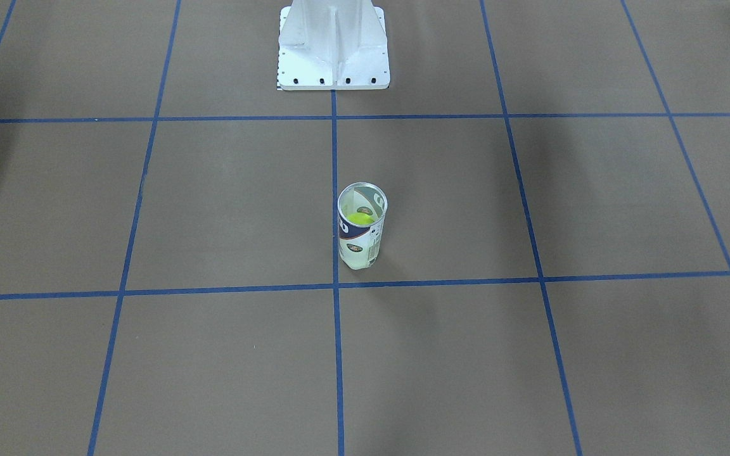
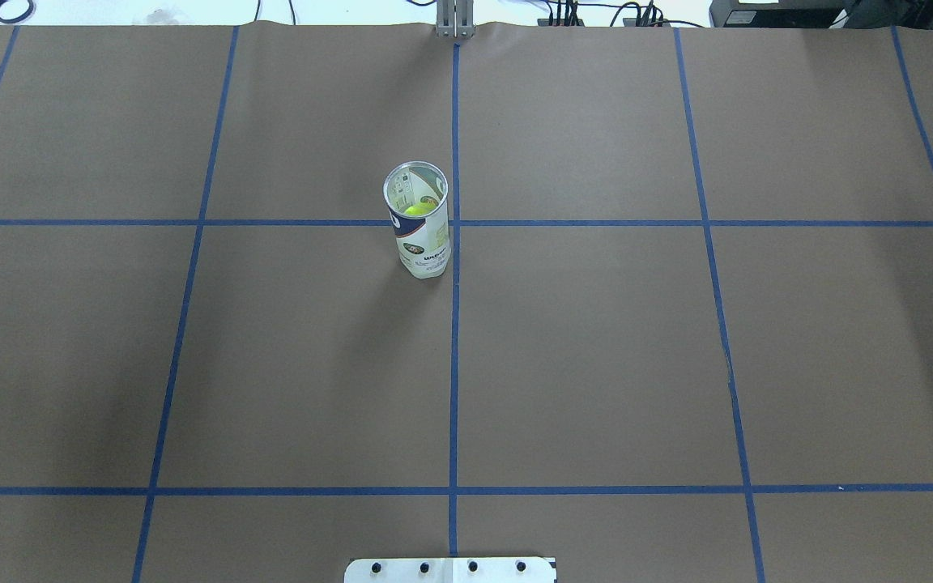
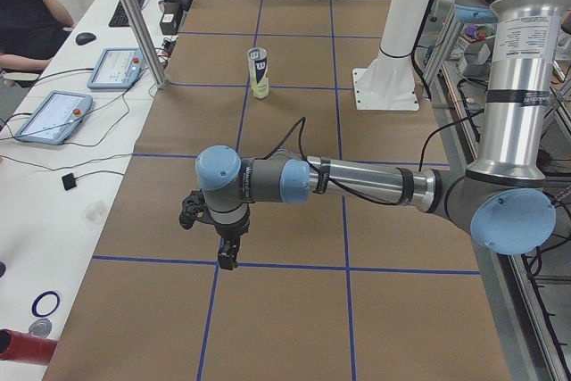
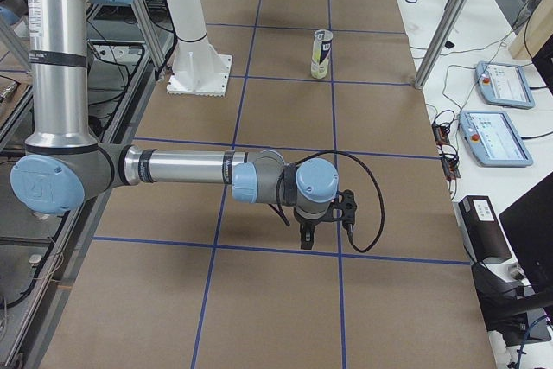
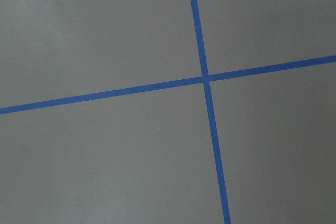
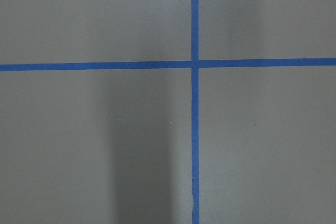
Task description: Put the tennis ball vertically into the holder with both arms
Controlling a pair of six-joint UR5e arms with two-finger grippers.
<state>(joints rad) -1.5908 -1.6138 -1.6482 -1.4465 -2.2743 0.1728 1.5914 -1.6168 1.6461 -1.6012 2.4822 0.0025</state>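
The holder (image 1: 361, 244), a clear can with a navy-and-white label, stands upright near the table's middle; it also shows in the overhead view (image 2: 421, 243) and both side views (image 3: 258, 73) (image 4: 321, 54). A yellow-green tennis ball (image 1: 358, 219) (image 2: 418, 209) sits inside it. The left gripper (image 3: 227, 256) hangs over the table far from the holder, seen only in the exterior left view; I cannot tell if it is open or shut. The right gripper (image 4: 304, 238) likewise shows only in the exterior right view; I cannot tell its state. Both wrist views show only brown paper and blue tape lines.
The white pedestal base (image 1: 333, 50) (image 2: 450, 569) stands at the robot's side of the table. Side benches hold teach pendants (image 3: 53, 116) (image 4: 492, 136) and cables. Aluminium posts (image 3: 134, 15) (image 4: 449, 19) stand at the table's edge. A seated person (image 3: 27, 15) is at the far bench.
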